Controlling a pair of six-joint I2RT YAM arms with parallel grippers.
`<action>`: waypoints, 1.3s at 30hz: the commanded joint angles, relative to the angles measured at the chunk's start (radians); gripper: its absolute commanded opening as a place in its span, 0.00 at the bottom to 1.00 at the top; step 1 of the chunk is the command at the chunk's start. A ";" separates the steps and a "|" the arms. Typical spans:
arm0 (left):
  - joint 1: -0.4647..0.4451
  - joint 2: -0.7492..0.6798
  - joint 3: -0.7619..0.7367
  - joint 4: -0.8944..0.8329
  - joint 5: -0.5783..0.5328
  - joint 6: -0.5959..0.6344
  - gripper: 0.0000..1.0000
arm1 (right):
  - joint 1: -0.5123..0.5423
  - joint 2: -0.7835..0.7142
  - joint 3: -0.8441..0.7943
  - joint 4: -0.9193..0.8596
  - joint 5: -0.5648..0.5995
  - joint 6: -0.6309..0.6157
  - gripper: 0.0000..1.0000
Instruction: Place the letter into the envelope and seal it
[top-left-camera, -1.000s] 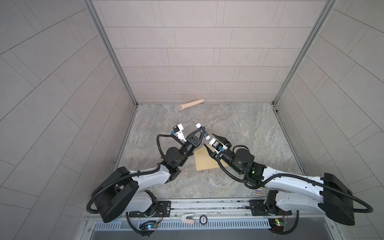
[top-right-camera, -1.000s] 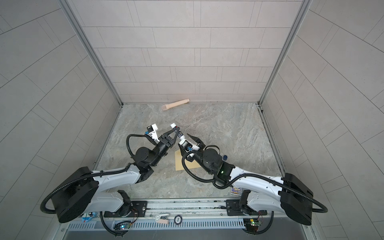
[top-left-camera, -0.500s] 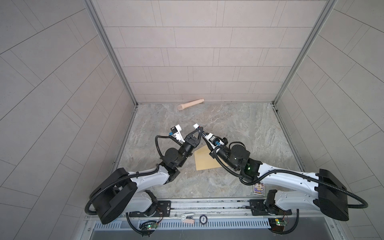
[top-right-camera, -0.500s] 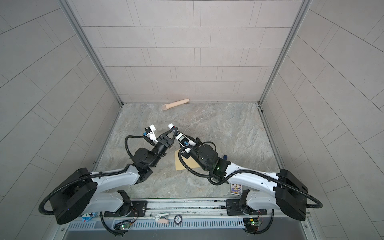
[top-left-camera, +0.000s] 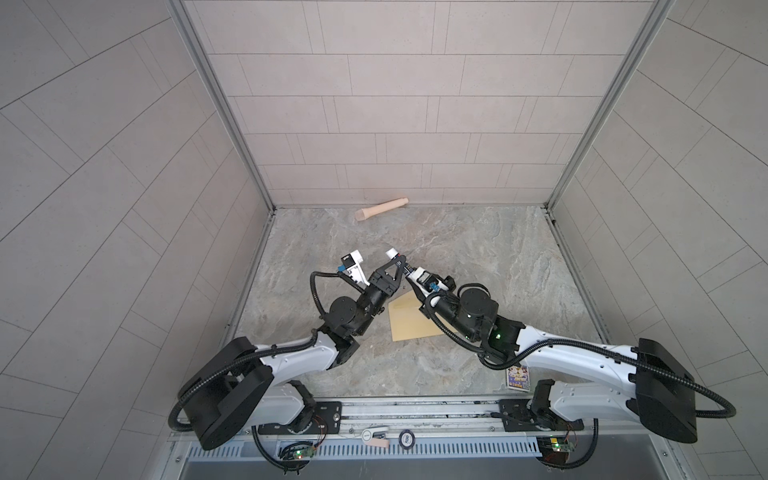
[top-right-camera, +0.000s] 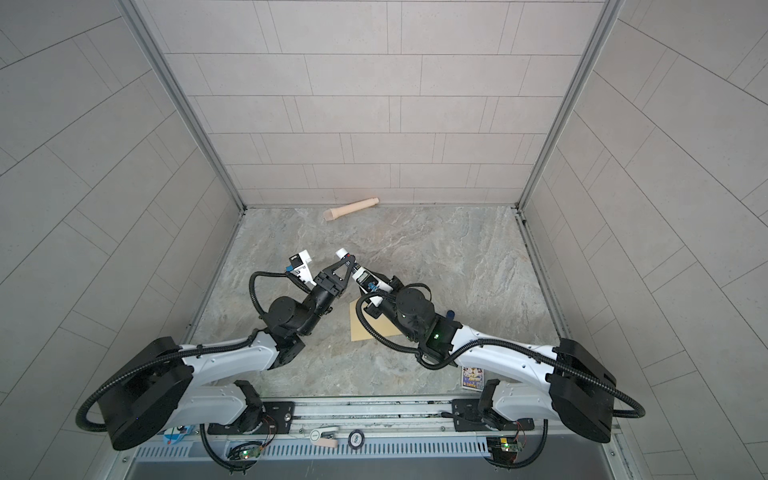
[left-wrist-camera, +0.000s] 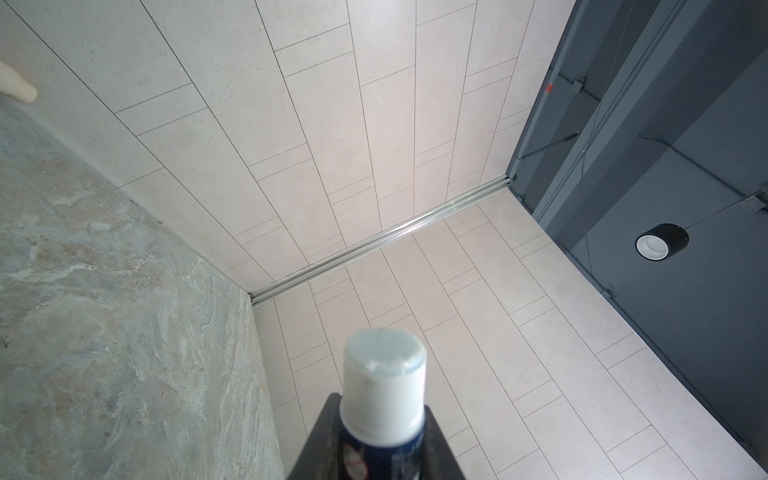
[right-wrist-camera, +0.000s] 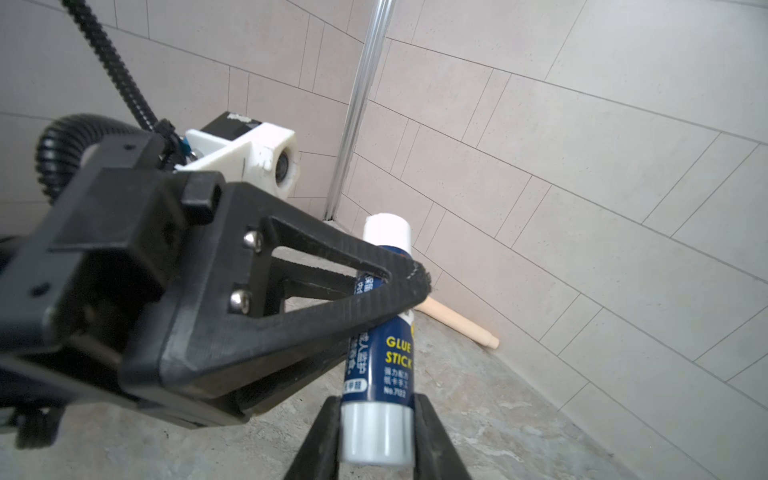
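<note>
A blue glue stick (right-wrist-camera: 380, 357) with white ends hangs above the table between my two grippers. My left gripper (top-left-camera: 398, 266) (left-wrist-camera: 382, 440) is shut on its blue barrel just below the white cap (top-right-camera: 343, 253). My right gripper (right-wrist-camera: 376, 432) (top-left-camera: 410, 275) is shut on its white base end. In both top views the yellow-tan envelope (top-left-camera: 409, 320) (top-right-camera: 360, 328) lies flat on the table under the two wrists, partly hidden by the right arm. The letter shows in no view.
A pale wooden dowel (top-left-camera: 381, 208) (top-right-camera: 351, 209) lies against the back wall. A small colourful card (top-left-camera: 517, 377) sits at the table's front edge under the right arm. Tiled walls close in the stone table (top-left-camera: 478, 257) on three sides.
My right gripper moved in towards the left one and shut on the glue stick's base end. The left gripper kept its hold and barely moved.
</note>
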 joint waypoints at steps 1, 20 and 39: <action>-0.004 -0.021 0.003 0.041 0.009 0.012 0.00 | -0.007 -0.023 0.027 -0.024 -0.013 0.033 0.17; -0.003 -0.015 0.035 0.043 0.063 0.039 0.00 | -0.207 -0.188 -0.023 0.204 -0.595 1.241 0.27; -0.004 -0.004 0.084 0.045 0.048 -0.010 0.00 | -0.263 0.137 -0.157 0.797 -0.537 1.624 0.73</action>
